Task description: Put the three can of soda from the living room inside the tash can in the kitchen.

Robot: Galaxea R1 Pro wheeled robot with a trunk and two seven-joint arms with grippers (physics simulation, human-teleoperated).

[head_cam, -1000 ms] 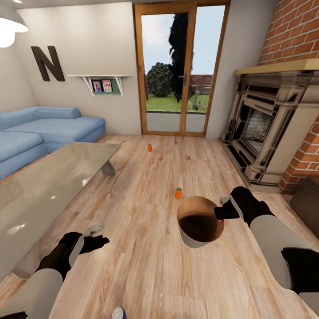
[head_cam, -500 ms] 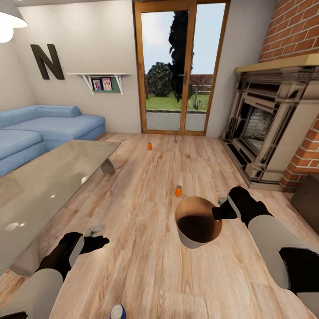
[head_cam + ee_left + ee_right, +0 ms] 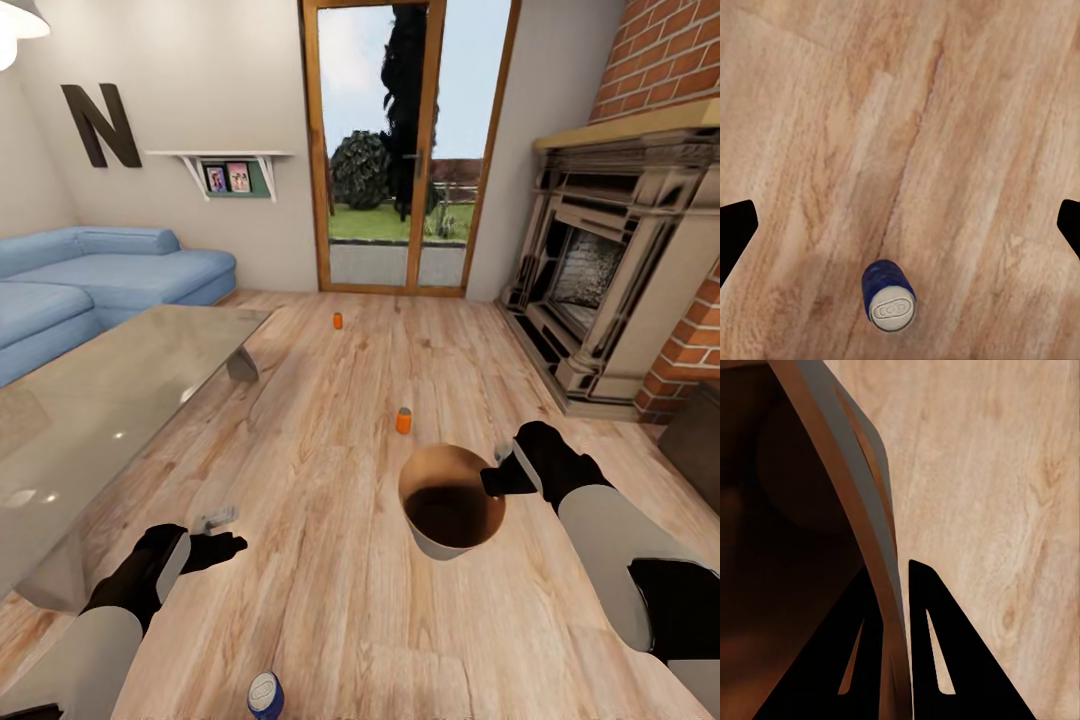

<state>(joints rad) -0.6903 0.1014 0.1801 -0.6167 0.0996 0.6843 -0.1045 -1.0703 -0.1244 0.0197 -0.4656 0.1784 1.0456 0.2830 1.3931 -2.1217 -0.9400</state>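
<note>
Collection is the step in hand, as I read it: the robot stands in the living room with the bin (image 3: 450, 508) carried along, and all three cans are on the floor, none visible inside the bin. The right pincer (image 3: 497, 481) is pressed together on the bin's rim at the 3 o'clock side; the right wrist view shows the two dark fingers (image 3: 934, 649) straddling the thin wall (image 3: 874, 551), one inside, one outside.

The left pincer (image 3: 222, 545) hangs empty at about 8 o'clock from the bin, fingers spread wide; in its wrist view the tips (image 3: 735, 232) sit at opposite edges with bare planks between.

The blue can (image 3: 265, 694) stands upright right at the robot's feet, at 6 o'clock in the head view, and in the left wrist view it is upright with its grey top facing the camera (image 3: 889, 297). One orange can (image 3: 403, 421) stands just beyond the bin at 12 o'clock, well apart from the blue one. The second orange can (image 3: 338, 321) is far off toward the glass doors (image 3: 405, 150), upright too.

Next, I would guess, the left arm needs to drop and centre over the blue can, since it is nearest, close on its sides, then lift it across to the bin's mouth. The bin itself looks pale grey outside, glossy copper-brown within, tapered, tilted slightly toward the camera.
</note>
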